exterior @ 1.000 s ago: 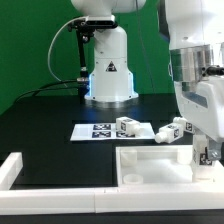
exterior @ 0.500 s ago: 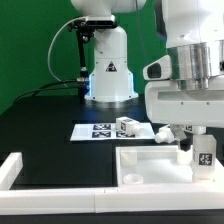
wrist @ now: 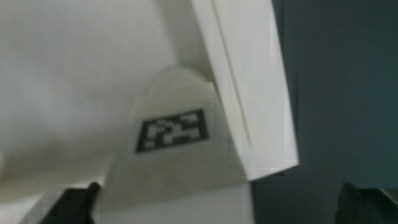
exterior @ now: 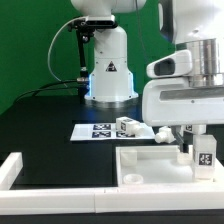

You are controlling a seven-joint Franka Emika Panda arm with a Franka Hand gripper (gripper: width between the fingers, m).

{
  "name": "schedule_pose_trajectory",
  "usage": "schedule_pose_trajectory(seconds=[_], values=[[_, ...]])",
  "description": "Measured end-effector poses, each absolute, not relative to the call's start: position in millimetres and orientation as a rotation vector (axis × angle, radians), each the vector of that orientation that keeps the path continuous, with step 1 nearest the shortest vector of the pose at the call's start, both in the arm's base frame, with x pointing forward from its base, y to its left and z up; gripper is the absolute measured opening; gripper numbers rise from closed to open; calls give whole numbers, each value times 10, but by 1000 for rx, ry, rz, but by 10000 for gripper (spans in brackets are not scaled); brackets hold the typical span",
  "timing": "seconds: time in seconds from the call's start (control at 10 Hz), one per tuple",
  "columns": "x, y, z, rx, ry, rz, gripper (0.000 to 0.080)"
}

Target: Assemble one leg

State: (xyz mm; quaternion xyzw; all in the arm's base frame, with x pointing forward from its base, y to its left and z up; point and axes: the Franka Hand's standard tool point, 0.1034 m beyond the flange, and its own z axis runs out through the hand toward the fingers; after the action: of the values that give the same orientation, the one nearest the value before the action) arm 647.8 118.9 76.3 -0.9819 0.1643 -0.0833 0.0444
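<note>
The glossy white arm (exterior: 108,50) bears a black triangular warning sticker (exterior: 111,68), a blue glowing band (exterior: 93,90) and a black cable (exterior: 56,50); its pincer (wrist: 217,208) has dark fingers (wrist: 71,207).

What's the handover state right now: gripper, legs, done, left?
Gripper: straddles the leg. It is open and has let go of the leg.
The leg: upright at the corner of the panel on the exterior view's right.
Spare leg: on the marker board.
Done: the leg stands at the corner.
Left: check that it is seated and fastened, which cannot be seen here.
</note>
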Motion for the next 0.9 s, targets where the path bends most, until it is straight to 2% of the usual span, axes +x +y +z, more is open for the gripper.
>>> schedule_pose_trajectory(seconds=[0.1,0.2,0.3,0.4,0.5,0.9], values=[[6479,1181,762,-3001,503,-255,546],[6479,1182,761,-3000,507,-254,411],[6472,1153,754,-2965,663,-243,411],[6469,1123,745,-2936,773,-237,304],[6469,1113,743,-2917,836,-233,303],[6441,1048,719,-2278,1922,-102,300]])
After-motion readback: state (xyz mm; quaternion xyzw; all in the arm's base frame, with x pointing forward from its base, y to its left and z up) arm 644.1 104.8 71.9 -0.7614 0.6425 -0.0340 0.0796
